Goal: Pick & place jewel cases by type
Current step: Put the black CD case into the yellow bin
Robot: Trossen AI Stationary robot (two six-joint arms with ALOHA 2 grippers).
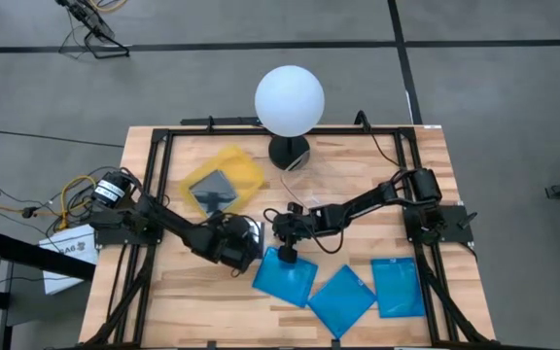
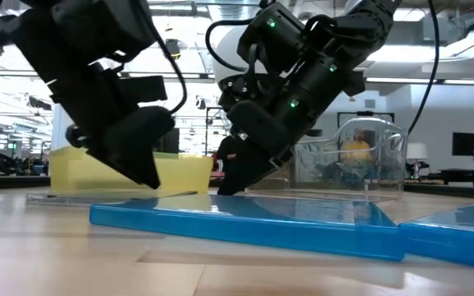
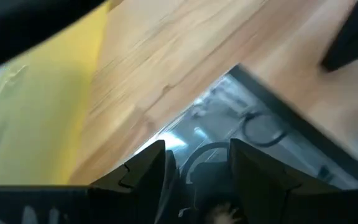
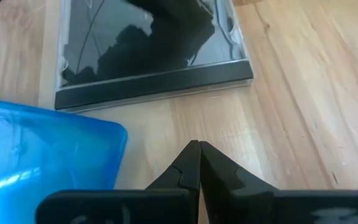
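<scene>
Right now the big wooden table holds everything, and the yellow tray sits near its far edge. Both dark arms reach in toward the middle of the table, on the near side of the yellow tray. A white ball lamp stands just beside the yellow tray, at the back of the table. A clear plastic tray is on the far side of that lamp from the yellow tray.

Three blue jewel cases lie flat in a row on the near side of the table, well apart from the yellow tray. The one closest to the yellow tray lies a bit askew. One dark jewel case lies inside the yellow tray. Another dark jewel case with a clear face lies flat on the wood between the yellow tray and the blue row.

The left gripper is low over that clear-faced case, on its side nearer the yellow tray. Its two fingers are spread apart, with the case's shiny face showing between them. I cannot tell if they touch the case.

The right gripper is pressed closed, finger against finger, with nothing in it. It points down at the bare wood just beside the closest blue case, farther from the yellow tray than the left gripper is.
</scene>
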